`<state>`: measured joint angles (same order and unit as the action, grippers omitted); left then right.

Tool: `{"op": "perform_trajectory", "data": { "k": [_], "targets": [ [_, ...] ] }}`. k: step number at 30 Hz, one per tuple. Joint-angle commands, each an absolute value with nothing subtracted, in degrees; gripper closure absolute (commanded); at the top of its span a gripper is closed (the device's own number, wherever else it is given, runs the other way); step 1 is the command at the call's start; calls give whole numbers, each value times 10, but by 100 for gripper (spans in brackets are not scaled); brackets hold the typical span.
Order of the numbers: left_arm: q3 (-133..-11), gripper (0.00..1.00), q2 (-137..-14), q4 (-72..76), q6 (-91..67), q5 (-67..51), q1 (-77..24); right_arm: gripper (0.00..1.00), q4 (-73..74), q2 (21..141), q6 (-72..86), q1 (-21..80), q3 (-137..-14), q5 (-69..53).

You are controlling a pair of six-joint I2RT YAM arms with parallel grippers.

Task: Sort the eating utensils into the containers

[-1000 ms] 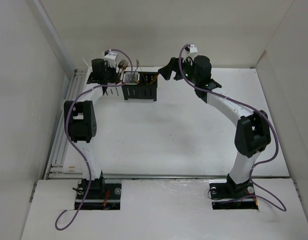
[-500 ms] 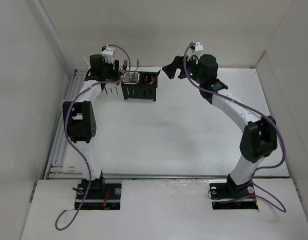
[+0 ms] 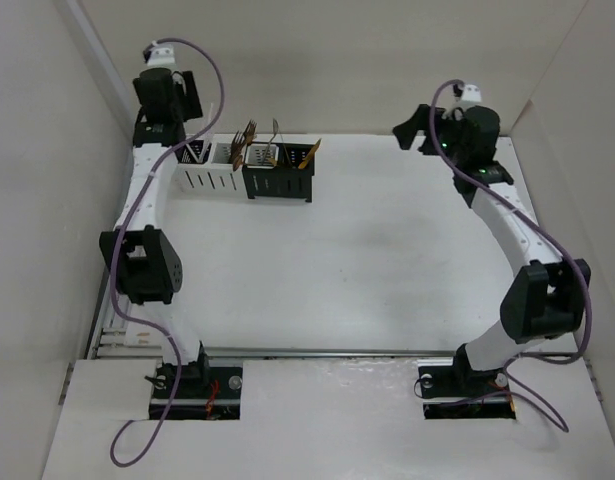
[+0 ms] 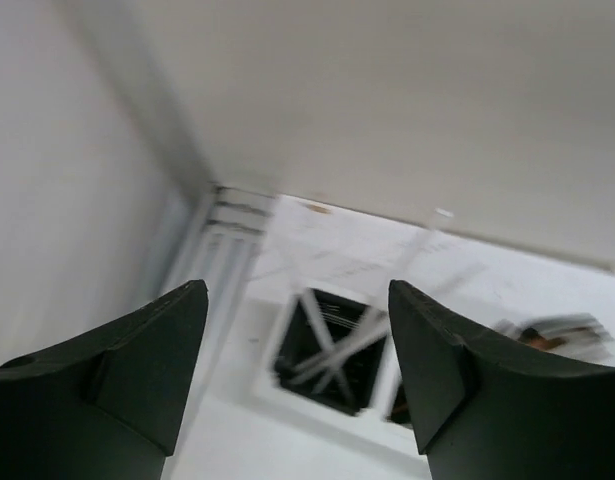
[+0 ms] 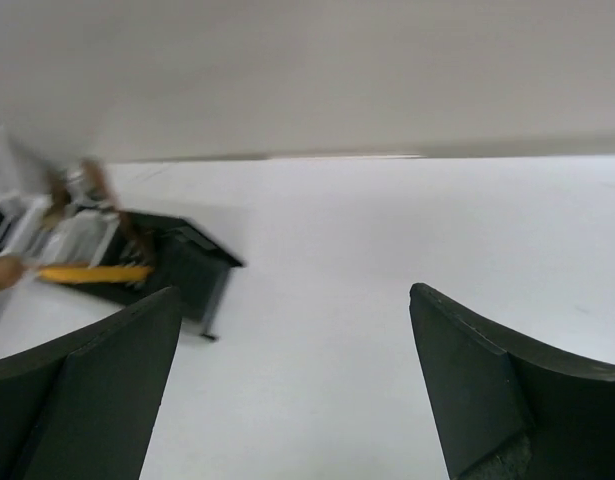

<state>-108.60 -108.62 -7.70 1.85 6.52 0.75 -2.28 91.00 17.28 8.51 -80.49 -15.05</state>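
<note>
I read the left claw (image 4: 295,290) high over the far-left corner, jaws apart, nothing between them. The right claw (image 5: 295,292) is up at far right, wide open, empty. Two caddies (image 3: 249,178) sit in a row on the desk (image 3: 387,260), far left. The forks and spoons (image 3: 249,138) stand in them, and the white sticks (image 4: 327,350) lie crossed in a white one.
</note>
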Motion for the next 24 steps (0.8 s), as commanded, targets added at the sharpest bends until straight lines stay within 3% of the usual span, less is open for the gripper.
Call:
{"op": "perform_trajectory", "data": {
  "k": [1, 7, 12, 24],
  "targets": [
    [-1051, 29, -1003, -91, -31, 233, 77, 0, 23, 840, 166, 20, -769, -85],
    [-956, 29, -948, -118, -62, 201, 168, 0, 70, 808, 127, -14, -750, 65],
    [-881, 29, -897, -100, -69, 177, 188, 0, 99, 814, 110, -14, -777, 81],
    [-847, 29, -861, -95, -69, 165, 211, 0, 160, 843, 82, -14, -821, 47]
  ]
}}
